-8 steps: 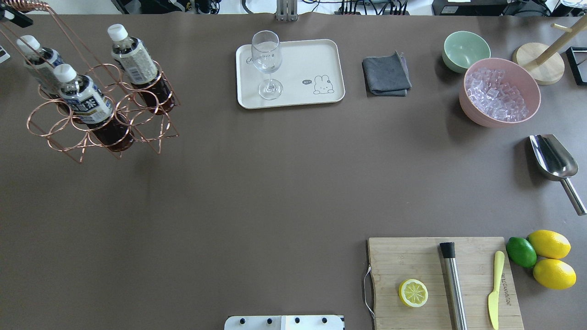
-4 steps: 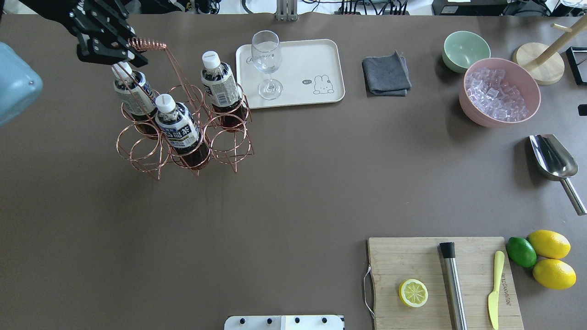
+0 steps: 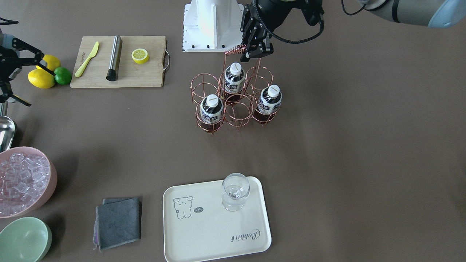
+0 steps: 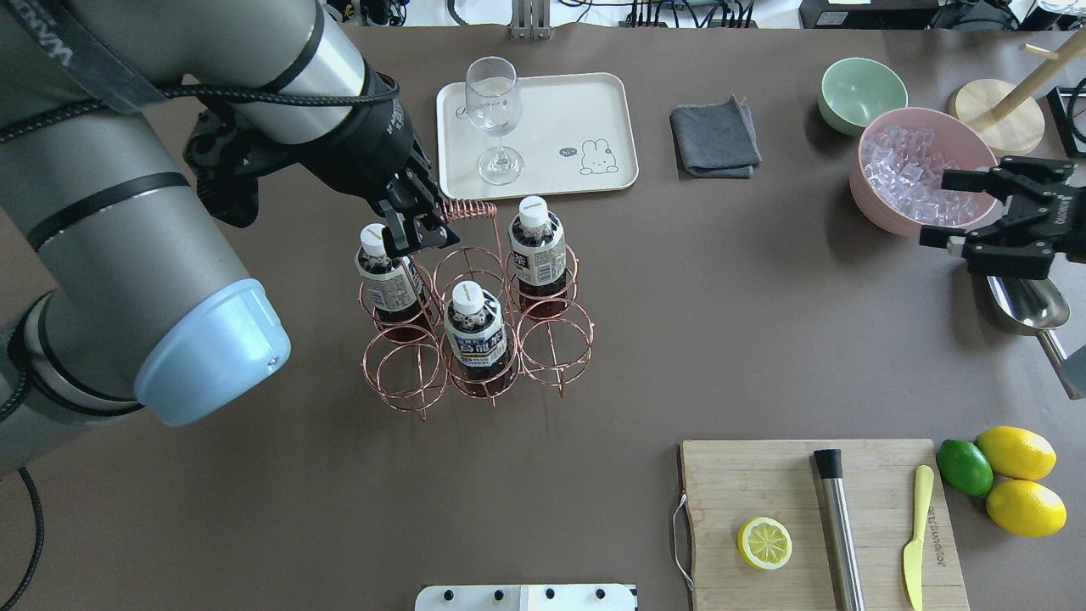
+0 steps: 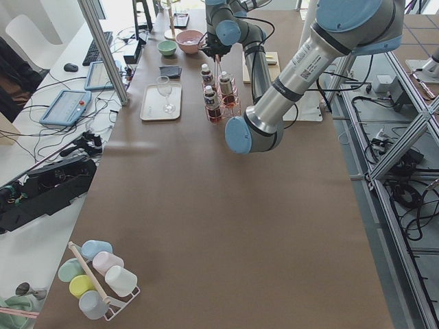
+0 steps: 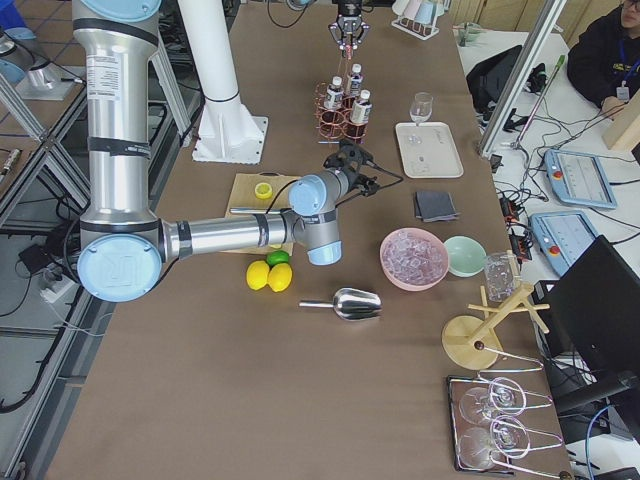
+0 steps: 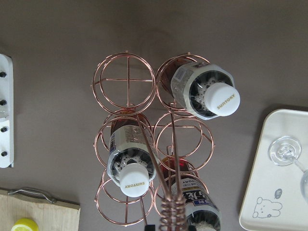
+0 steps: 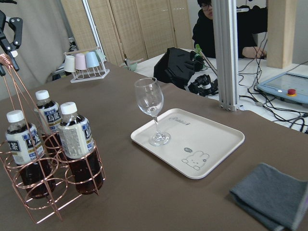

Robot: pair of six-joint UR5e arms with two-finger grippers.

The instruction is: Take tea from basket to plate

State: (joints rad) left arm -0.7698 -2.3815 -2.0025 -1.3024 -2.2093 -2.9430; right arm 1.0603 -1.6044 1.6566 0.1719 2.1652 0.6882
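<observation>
Three tea bottles (image 4: 536,246) (image 4: 390,280) (image 4: 477,335) with white caps stand in a copper wire basket, whose coiled handle (image 4: 468,210) rises above them. My left gripper (image 4: 416,227) is shut on the left end of that handle; in the front-facing view the gripper (image 3: 255,51) is at the coil (image 3: 235,49). I cannot tell whether the basket rests on the table. The cream plate (image 4: 585,102) with the rabbit drawing lies just beyond the basket and bears a clear glass (image 4: 492,110). My right gripper (image 4: 942,210) is open and empty at the far right.
A pink bowl of ice (image 4: 925,170), a mint-green bowl (image 4: 861,93), a grey cloth (image 4: 714,136) and a metal scoop (image 4: 1022,293) are on the right. A cutting board (image 4: 764,475) with a lemon half, a muddler and a knife lies front right, beside lemons and a lime.
My left gripper has carried the basket with its bottles to the right and nearer the robot, to just in front of the plate. My right gripper has come into view at the right.
</observation>
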